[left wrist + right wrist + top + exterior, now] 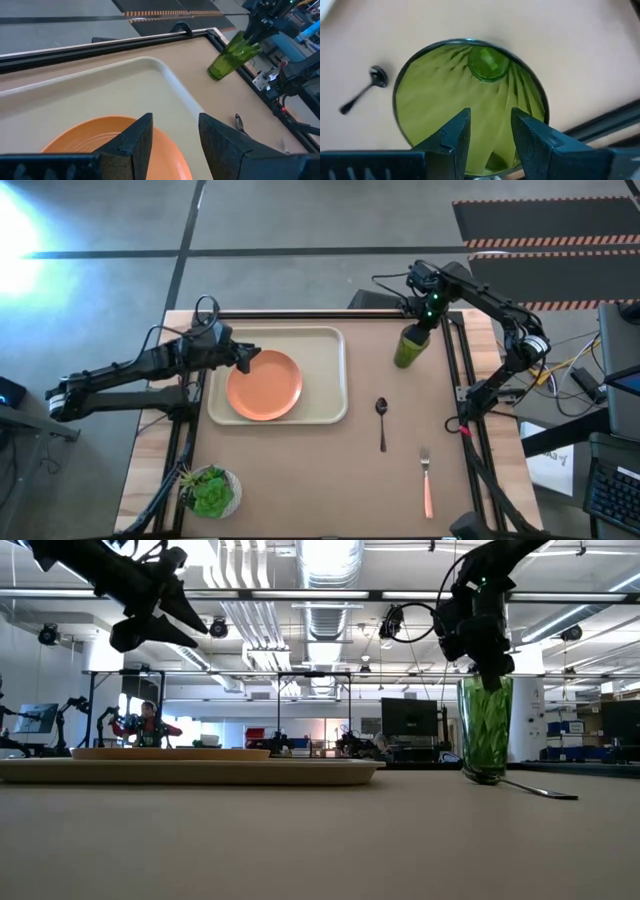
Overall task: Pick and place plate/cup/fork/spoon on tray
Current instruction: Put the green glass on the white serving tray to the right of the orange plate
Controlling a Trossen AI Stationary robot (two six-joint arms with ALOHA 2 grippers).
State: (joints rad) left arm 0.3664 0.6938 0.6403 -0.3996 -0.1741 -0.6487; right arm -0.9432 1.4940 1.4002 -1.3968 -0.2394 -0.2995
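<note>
right end effector straddles the rim of the upright cup (far right of the bench), fingers parted, grip unconfirmed. left end effector, open and empty, hovers above the plate on the tray.

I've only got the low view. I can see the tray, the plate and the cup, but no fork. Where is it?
Observer: In the high view, the fork lies flat on the bare table, off the tray and to the right of the spoon. It is nearer the picture's bottom edge than the spoon.
Operator: Okay. Has the right gripper closed on the cup?
Observer: Not yet. In the right wrist view, the right gripper sits over the rim of the cup with a clear gap between its fingers. The cup stands upright on the table.
</note>
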